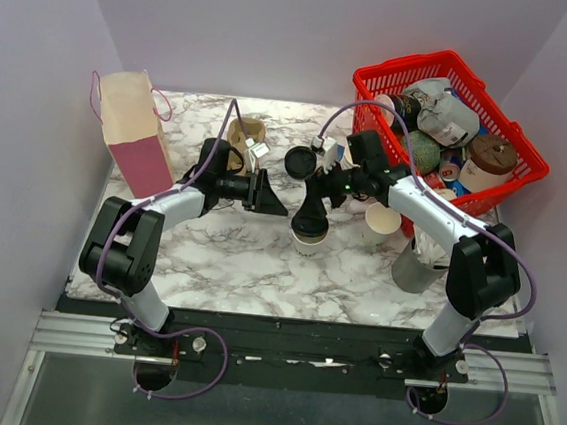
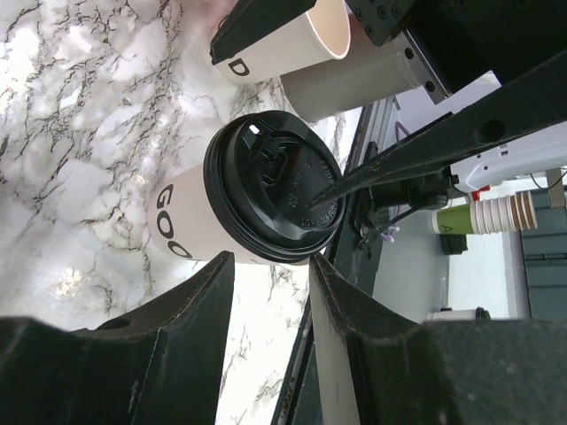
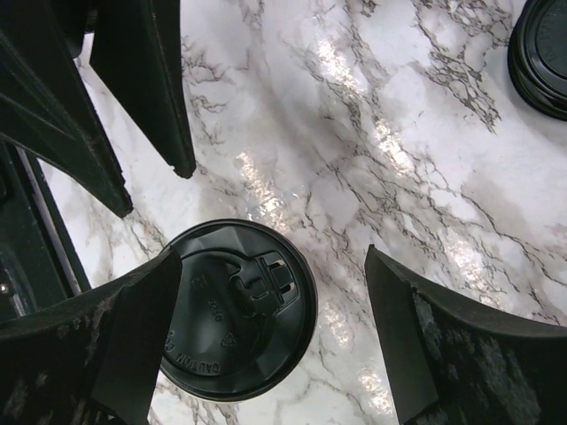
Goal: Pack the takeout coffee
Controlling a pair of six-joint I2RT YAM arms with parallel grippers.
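Marble tabletop fills your top view; the takeout coffee stands upright near its centre, black lid on. Your right tool hangs over it, jaws spread wide above the lid, gripping nothing. Your left tool, at the cup's ten o'clock, is narrowly parted and empty.

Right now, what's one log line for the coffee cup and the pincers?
coffee cup: lidded, upright on table | right pincer: open above lid | left pincer: open, beside cup | packed: no
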